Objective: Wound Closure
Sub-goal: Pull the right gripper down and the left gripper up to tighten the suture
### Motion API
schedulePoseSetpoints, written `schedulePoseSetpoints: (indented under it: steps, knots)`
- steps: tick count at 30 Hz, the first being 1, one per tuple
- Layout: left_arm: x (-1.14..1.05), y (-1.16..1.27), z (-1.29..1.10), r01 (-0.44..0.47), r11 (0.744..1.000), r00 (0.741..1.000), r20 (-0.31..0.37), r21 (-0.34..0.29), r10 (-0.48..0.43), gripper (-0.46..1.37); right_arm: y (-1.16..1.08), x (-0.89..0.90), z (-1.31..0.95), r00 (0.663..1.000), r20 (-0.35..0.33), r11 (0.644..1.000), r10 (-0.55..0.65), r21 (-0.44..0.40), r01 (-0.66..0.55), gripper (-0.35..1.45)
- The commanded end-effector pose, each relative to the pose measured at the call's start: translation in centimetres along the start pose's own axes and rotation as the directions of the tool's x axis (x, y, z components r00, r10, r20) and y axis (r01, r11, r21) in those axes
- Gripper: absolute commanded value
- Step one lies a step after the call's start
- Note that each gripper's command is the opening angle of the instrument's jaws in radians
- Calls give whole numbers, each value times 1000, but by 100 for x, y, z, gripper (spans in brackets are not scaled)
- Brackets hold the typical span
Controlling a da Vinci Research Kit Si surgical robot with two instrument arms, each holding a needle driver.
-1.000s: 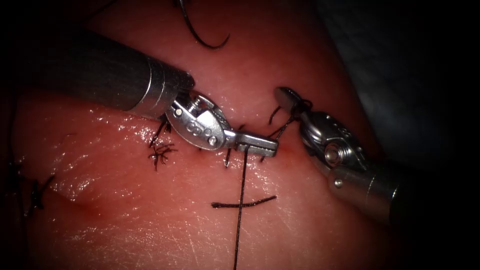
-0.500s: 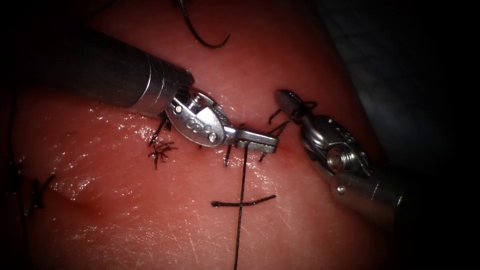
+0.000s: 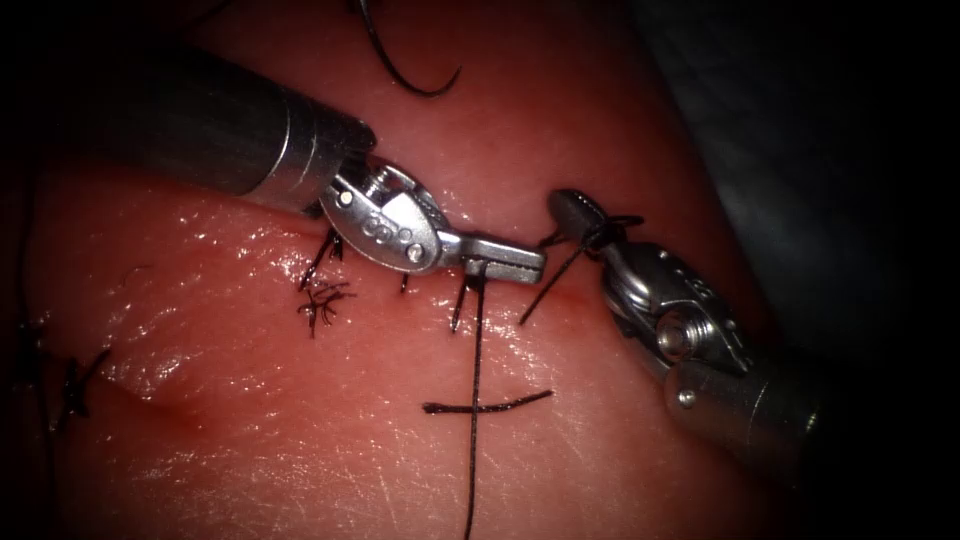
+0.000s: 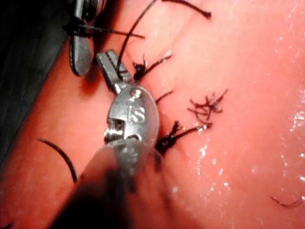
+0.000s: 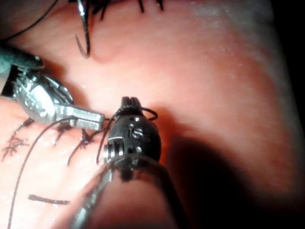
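Note:
My left tool point(image 3: 508, 262) is shut on the thread point(image 3: 474, 400) just above the stitch line; the strand hangs straight down from its jaws across the tissue point(image 3: 300, 440). In the left wrist view the left tool point(image 4: 110, 67) grips that thread beside a knot. My right tool point(image 3: 578, 213) has its jaws shut, with a loop of thread wound around them and a strand slanting down to the tissue. The same loop circles the right tool point(image 5: 129, 102) in its wrist view. The curved needle point(image 3: 405, 75) lies free on the tissue behind both tools, held by neither.
Tied stitches with short ends point(image 3: 322, 300) sit along the cut to the left of the left tool, and more sit at the far left point(image 3: 70, 390). A loose cut piece of thread point(image 3: 487, 407) lies across the hanging strand. Dark cloth borders the tissue on the right point(image 3: 800, 150).
My left tool has lifted up and slightly back, drawing the hanging thread with it. My right tool has eased a little down and right, and its strand to the tissue has straightened.

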Motion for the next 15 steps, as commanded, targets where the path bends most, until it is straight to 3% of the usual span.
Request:
schedulePoseSetpoints:
  steps: [1,9,15]
  knots:
    - [1,-5,-1,-1,1000,1000,2,-4,1,-35,-1,-1,-1,1000,4,1000,-1,-4,1,-35]
    - [-3,-37,8,10,1000,1000,23,10,-10,-35,-6,-7,-14,1000,22,1000,-1,-3,1,-35]
    - [-14,-69,24,21,999,999,43,24,-22,-35,-13,-25,-33,998,55,1000,-6,4,5,-35]
